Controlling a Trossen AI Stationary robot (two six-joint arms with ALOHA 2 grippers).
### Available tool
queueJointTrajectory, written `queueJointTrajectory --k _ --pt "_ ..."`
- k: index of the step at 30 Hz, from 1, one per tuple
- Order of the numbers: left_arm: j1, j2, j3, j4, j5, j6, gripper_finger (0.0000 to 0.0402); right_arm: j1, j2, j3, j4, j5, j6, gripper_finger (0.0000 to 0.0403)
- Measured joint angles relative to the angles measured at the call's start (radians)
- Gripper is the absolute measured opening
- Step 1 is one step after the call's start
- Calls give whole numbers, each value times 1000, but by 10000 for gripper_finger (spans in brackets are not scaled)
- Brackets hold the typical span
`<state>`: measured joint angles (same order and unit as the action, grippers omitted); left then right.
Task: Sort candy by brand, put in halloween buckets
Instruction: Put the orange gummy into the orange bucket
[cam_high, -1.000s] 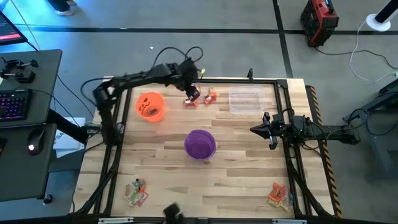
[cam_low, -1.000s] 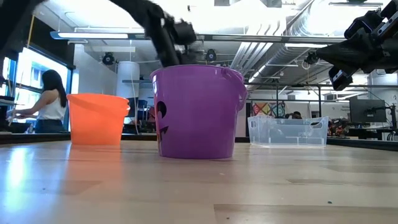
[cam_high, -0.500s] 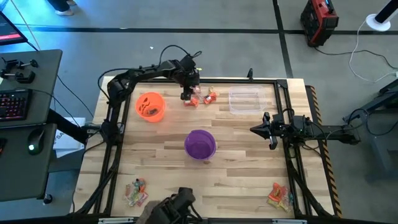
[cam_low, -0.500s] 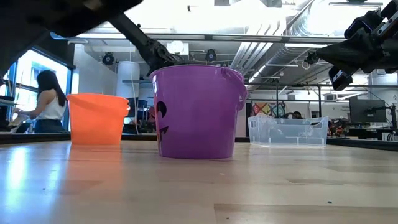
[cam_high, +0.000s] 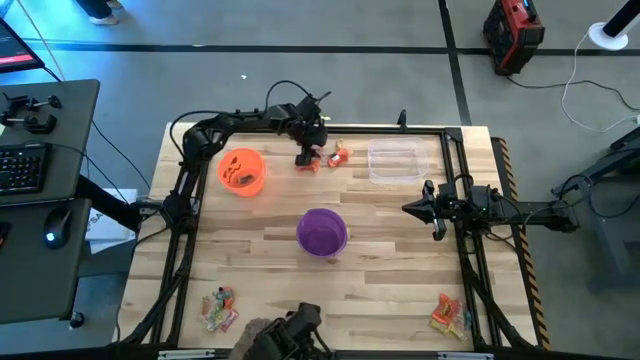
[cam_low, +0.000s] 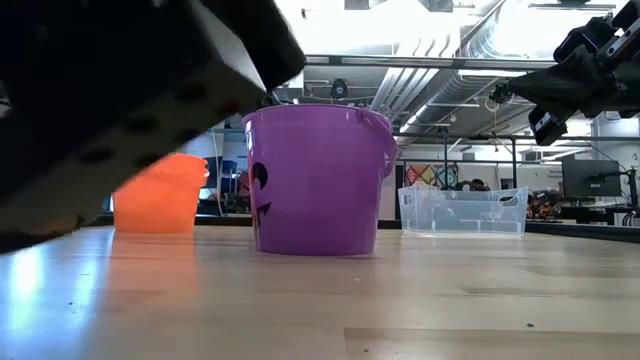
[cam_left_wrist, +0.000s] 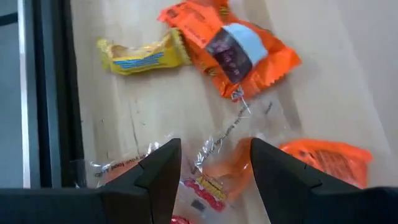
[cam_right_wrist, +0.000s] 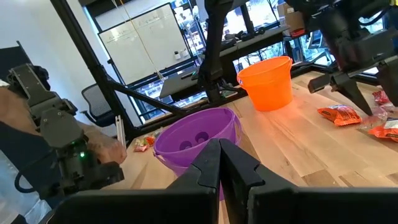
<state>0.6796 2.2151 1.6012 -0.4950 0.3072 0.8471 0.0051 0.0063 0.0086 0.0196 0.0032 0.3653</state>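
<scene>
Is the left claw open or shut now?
Open. The left claw shows a clear gap between its fingers, above a clear candy wrapper.

Orange bucket (cam_high: 241, 171), purple bucket (cam_high: 322, 232) upright; candy (cam_high: 325, 157) scattered.

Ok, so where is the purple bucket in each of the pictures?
High view: the purple bucket sits mid-table, nearer the front edge.
Low view: it fills the middle, right of the orange bucket.
Left wrist view: not in it, only candy.
Right wrist view: just beyond the shut right gripper, at.
Shared landmark: the orange bucket, in three of the views.
</scene>
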Motion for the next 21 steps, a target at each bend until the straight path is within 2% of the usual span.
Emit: queueJointTrajectory --k 4,7,9,14,21 --pt "0 0 0 -4 -2 3 181 0 0 0 0 0 0 0" --pt "0 0 0 -10 -4 17 160 0 0 0 0 0 0 0" --pt "0 0 0 -22 -5 19 130 0 0 0 0 0 0 0" --pt "0 0 0 -55 -3 15 18 0 0 0 0 0 0 0" --pt "2 -78 24 -72 -51 -52 2 0 0 0 0 0 0 0"
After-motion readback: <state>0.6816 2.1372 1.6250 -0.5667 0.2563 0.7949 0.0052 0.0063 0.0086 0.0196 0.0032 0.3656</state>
